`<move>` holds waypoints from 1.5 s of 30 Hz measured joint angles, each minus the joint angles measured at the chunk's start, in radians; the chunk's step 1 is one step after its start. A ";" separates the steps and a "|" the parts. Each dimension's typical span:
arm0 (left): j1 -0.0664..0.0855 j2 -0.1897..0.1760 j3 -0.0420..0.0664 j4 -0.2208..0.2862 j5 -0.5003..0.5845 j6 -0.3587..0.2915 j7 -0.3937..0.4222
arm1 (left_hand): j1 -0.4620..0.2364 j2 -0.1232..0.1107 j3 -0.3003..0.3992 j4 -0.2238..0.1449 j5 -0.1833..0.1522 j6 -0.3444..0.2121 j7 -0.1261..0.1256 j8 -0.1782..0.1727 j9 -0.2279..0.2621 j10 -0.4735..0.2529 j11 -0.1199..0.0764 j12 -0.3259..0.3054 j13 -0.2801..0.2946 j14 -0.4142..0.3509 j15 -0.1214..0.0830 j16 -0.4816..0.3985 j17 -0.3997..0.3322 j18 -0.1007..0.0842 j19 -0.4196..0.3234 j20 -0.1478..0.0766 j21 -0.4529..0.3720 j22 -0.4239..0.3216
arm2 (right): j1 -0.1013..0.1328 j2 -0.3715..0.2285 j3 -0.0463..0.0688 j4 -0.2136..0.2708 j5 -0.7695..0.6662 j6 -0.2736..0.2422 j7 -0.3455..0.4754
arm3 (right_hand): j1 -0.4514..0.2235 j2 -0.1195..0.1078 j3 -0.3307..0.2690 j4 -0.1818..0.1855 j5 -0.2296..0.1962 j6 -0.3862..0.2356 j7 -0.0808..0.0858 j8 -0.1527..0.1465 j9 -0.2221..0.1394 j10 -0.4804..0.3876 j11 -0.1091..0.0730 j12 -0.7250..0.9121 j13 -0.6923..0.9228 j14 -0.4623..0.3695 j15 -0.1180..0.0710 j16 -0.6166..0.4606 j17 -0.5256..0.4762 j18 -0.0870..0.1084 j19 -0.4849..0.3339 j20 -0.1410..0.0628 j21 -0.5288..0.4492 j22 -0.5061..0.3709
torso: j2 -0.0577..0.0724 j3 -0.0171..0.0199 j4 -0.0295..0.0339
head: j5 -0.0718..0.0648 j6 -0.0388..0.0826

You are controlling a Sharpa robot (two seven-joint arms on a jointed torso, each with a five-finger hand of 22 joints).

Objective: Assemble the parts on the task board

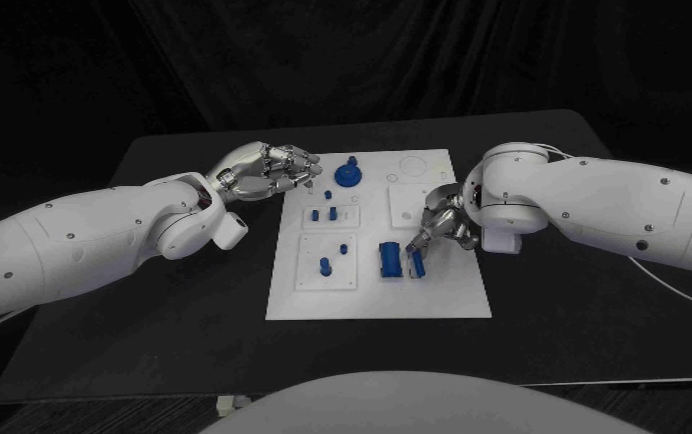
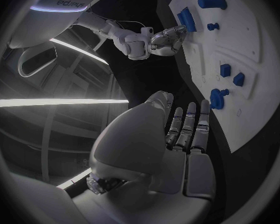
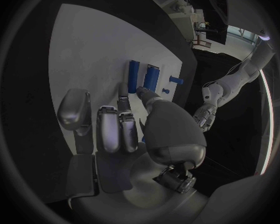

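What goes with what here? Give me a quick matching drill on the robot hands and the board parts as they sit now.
Things:
1. left robot hand
2. right robot hand
3. round blue knob part
4. pair of long blue blocks

Places:
A. far end of the task board, standing
B. board's near right, lying side by side
C. over the board's right edge
D. by the board's far left corner

Pairs: 1-D, 2-C, 3-A, 4-B
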 measured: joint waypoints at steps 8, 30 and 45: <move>0.000 0.001 0.000 0.000 0.000 0.001 -0.001 | 0.000 0.000 0.003 -0.003 0.006 -0.004 0.004 0.000 0.000 0.000 0.000 0.000 0.000 0.000 0.000 0.000 0.000 0.000 0.000 0.000 0.000 0.001 | 0.000 0.001 0.000 -0.001 -0.001 0.000 0.000 | -0.018 0.000 0.003 0.008 -0.029 0.000 0.000 0.005 0.000 0.000 0.000 0.000 0.000 0.000 0.000 -0.004 0.000 0.000 0.000 0.000 -0.002 0.000 | 0.000 0.0001 -0.0001 | 0.000 0.000; -0.001 0.001 0.000 0.000 0.000 0.003 -0.002 | 0.004 -0.004 0.013 -0.007 0.027 -0.004 0.004 0.000 0.000 0.000 0.000 0.000 0.000 0.000 0.000 0.000 0.000 0.000 0.000 0.000 0.000 0.006 | -0.002 -0.014 0.000 0.009 -0.019 -0.002 0.000 | -0.180 -0.075 -0.170 0.156 -0.330 -0.029 0.007 0.013 0.005 0.000 0.000 0.000 0.000 0.000 0.000 -0.011 0.000 0.000 0.000 0.000 -0.026 0.000 | 0.000 0.0001 0.0001 | 0.001 0.000; -0.001 -0.010 0.000 0.008 0.000 0.003 0.002 | 0.004 -0.004 0.014 -0.008 0.031 -0.004 0.004 0.000 0.001 0.004 0.004 0.000 0.000 0.000 0.000 0.000 0.000 0.000 0.000 0.000 0.004 0.008 | -0.002 -0.167 0.000 0.128 -0.046 -0.217 0.074 | -0.110 0.042 -0.307 0.245 -0.215 -0.063 0.005 0.079 0.032 0.000 0.000 0.000 0.000 0.000 0.000 0.043 0.000 0.000 0.000 0.000 0.064 -0.001 | 0.000 0.0003 0.0000 | 0.011 0.000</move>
